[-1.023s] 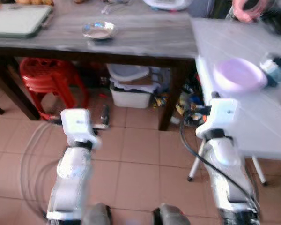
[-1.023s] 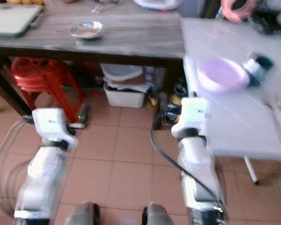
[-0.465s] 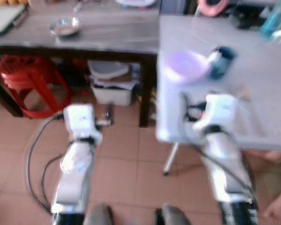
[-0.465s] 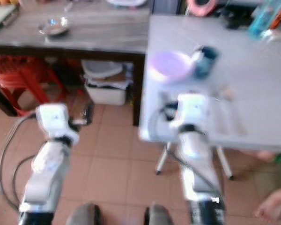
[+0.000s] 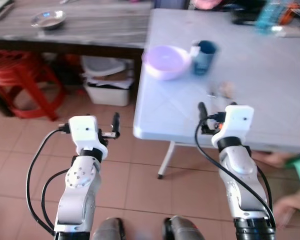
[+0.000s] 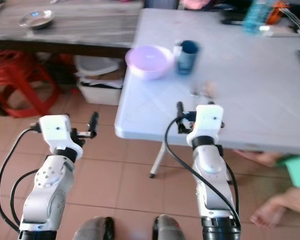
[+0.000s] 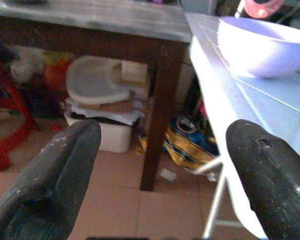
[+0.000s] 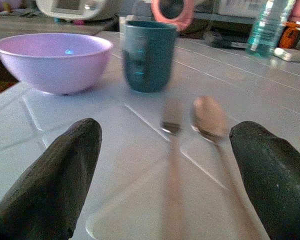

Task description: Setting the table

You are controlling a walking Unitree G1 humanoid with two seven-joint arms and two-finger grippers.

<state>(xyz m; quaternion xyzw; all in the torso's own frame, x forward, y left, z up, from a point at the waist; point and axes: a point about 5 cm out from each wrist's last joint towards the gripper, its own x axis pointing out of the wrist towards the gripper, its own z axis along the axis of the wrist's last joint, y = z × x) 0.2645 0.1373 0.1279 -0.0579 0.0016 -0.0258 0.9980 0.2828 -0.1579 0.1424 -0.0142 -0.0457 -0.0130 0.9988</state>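
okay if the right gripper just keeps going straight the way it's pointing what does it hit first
Most likely the teal cup, past the fork and spoon lying side by side on the white table, right ahead of the open right gripper. Beyond them stands the teal cup, with the purple bowl beside it. The picture is blurred, so depth is uncertain.

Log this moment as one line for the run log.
left gripper: open, beside white table | right gripper: open, over table edge, facing fork, spoon | bowl, cup beyond

A glossy lilac plastic bowl (image 8: 52, 60) and matt teal cup (image 8: 149, 55) sit on the smooth white table (image 5: 270, 95).
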